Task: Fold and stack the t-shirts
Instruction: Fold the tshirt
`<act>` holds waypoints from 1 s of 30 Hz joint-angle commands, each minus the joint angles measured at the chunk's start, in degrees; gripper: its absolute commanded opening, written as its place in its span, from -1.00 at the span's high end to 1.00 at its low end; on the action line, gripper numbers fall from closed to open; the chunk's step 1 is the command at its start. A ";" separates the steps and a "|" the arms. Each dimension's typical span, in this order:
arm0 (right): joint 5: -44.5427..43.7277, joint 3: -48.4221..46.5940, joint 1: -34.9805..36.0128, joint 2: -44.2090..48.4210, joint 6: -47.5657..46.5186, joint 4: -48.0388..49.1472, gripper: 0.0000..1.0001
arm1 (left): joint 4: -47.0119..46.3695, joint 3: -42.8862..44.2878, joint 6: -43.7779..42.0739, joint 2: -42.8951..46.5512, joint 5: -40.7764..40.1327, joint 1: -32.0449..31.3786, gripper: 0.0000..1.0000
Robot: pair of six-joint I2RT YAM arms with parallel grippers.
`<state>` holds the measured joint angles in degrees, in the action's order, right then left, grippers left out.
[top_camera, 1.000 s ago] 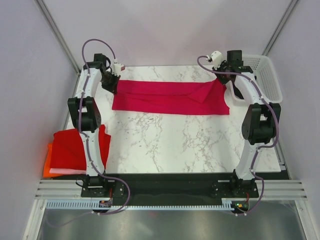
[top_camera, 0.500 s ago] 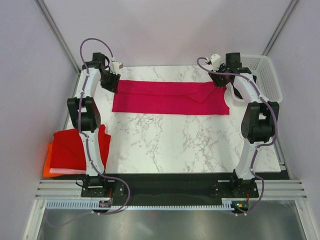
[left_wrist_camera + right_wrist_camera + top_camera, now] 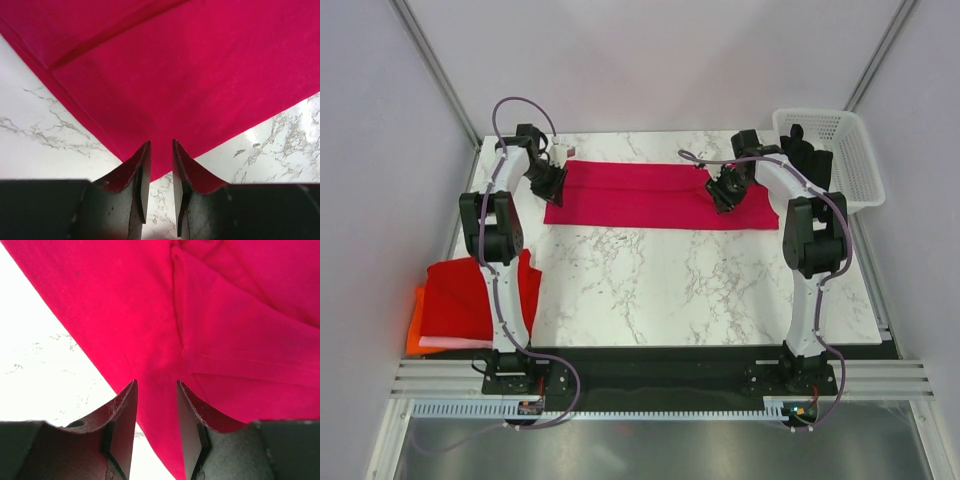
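Note:
A raspberry-crimson t-shirt (image 3: 640, 195) lies folded into a long flat strip across the far part of the marble table (image 3: 650, 290). My left gripper (image 3: 555, 183) hovers over the strip's left end. In the left wrist view its jaws (image 3: 159, 142) stand a narrow gap apart, empty, above a corner of the cloth (image 3: 190, 75). My right gripper (image 3: 723, 192) is over the right part of the strip. In the right wrist view (image 3: 156, 381) it is open and empty above the cloth (image 3: 125, 305), where a folded sleeve with a hem shows.
A folded bright red shirt (image 3: 470, 295) lies on an orange one (image 3: 417, 325) at the table's near left edge. A white lattice basket (image 3: 845, 150) stands at the far right with something dark in it.
My right gripper has moved left from the shirt's far right corner to over the strip, and the raised flap there now lies flat. My left gripper shifted slightly inward.

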<state>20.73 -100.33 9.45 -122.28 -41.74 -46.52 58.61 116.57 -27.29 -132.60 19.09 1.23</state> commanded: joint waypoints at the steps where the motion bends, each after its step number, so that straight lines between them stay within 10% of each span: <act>1: 0.80 -3.81 -0.31 -1.82 -1.15 -1.20 0.11 | -0.43 -0.29 1.62 -0.82 1.83 -0.18 0.40; 20: -3.24 -7.33 0.30 -6.74 0.25 1.87 0.25 | -0.43 -0.91 2.24 -0.38 1.74 -0.27 0.41; 30: -7.19 -7.51 0.83 -5.35 1.66 6.52 0.75 | -0.43 -1.44 2.41 0.76 1.56 -0.36 0.41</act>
<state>15.25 -105.58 9.65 -129.27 -40.91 -43.57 58.52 115.37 -26.41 -133.36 19.62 1.15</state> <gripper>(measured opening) 0.150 0.299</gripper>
